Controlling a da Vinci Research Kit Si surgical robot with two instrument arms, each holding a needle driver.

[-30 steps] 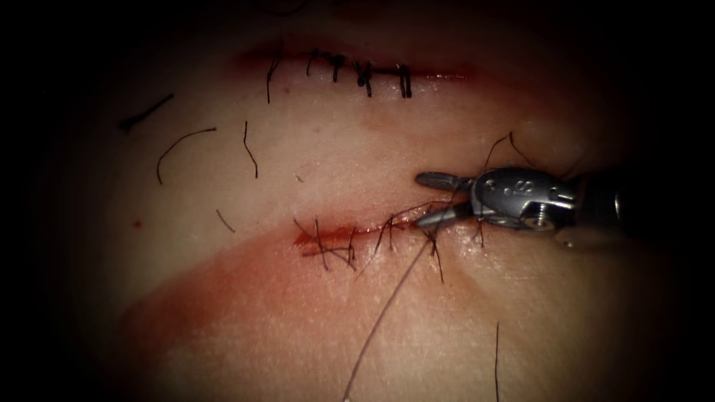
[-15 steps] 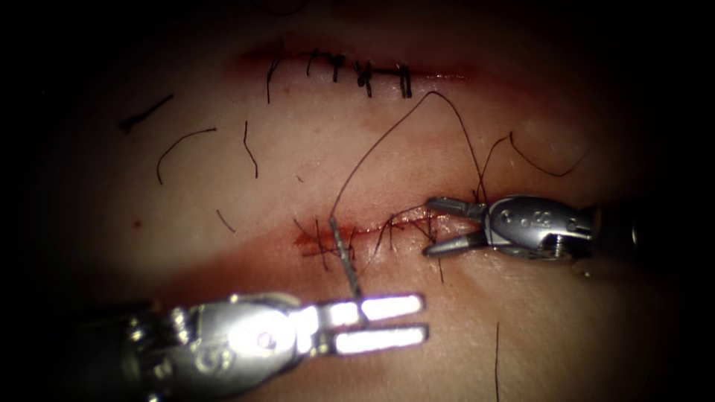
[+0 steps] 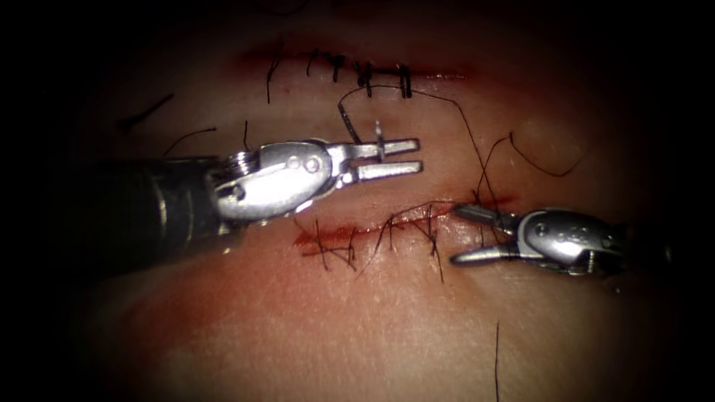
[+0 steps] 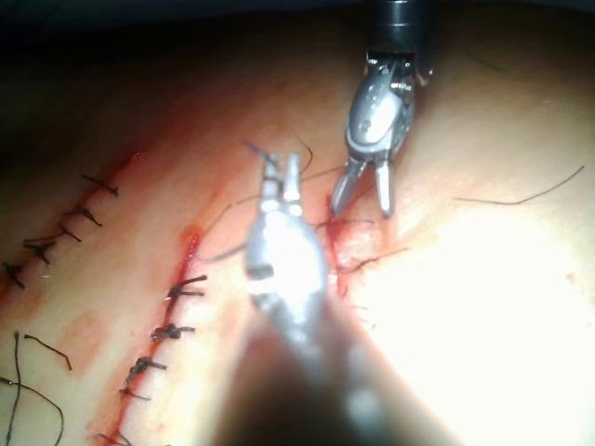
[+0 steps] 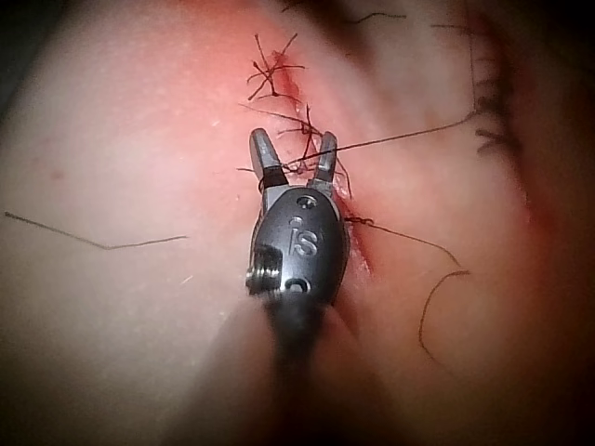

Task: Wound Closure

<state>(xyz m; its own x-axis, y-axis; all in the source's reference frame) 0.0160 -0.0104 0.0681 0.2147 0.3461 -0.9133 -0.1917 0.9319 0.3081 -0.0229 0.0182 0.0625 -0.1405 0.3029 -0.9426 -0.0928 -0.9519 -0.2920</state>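
Needle lifted clear of the cut

Your left hand has come up from the lower frame, now above the cut, pinching the needle near one end; it's out of the tissue, long axis steep, leaning upper-left, thread trailing right. Your right hand gapes wide, empty, at the cut's right end.

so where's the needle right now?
Endoscope view: the needle is held in the left tool, clear of the tissue, between the two cuts.
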